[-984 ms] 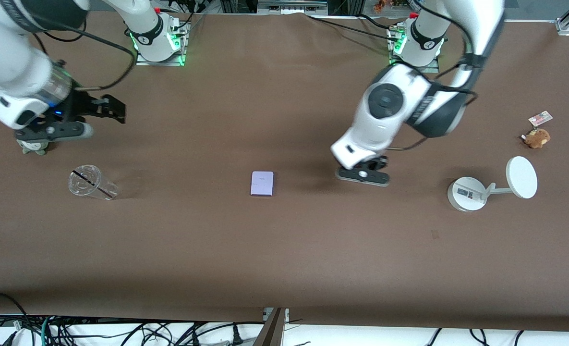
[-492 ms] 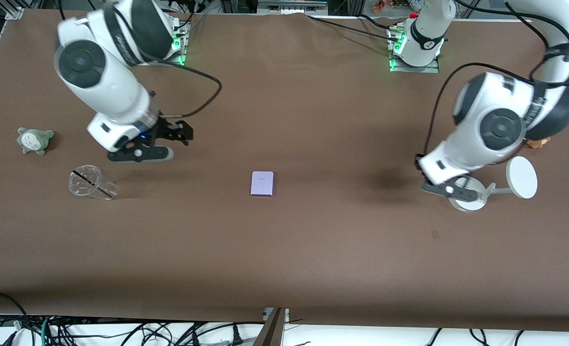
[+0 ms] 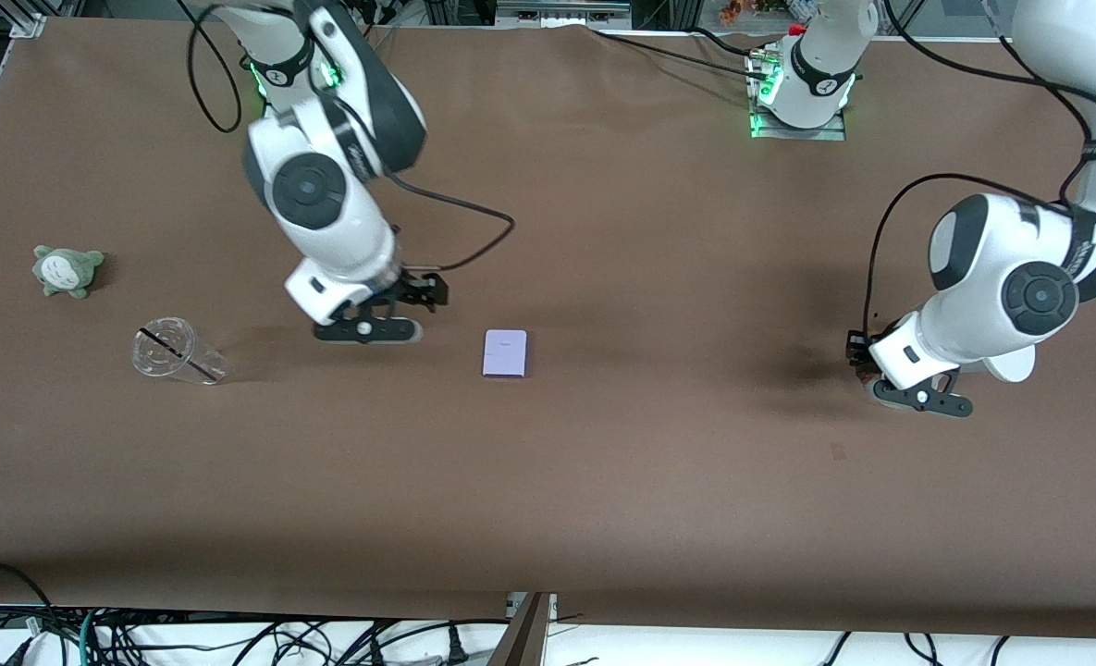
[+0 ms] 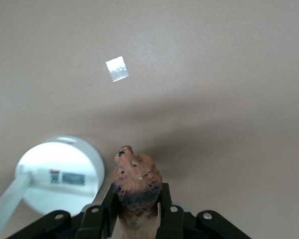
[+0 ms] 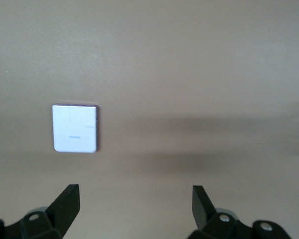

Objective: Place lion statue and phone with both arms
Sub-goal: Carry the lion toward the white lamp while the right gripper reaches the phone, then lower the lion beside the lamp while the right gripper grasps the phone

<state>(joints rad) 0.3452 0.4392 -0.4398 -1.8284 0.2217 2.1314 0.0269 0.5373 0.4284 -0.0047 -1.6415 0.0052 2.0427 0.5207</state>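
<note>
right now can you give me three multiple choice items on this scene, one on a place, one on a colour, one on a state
1. Where does the phone lie?
A. in the clear cup
B. flat on the table
C. on the white stand

2. What colour is the phone?
A. pale lavender
B. red
C. black

3. How does the left gripper stand?
A. open and empty
B. shut on the phone
C. shut on the lion statue

Key: 1 B, the front view shows it alone on the brown table. 2 A, its face is pale lavender. 3 C, the left wrist view shows the statue between the jaws.
</note>
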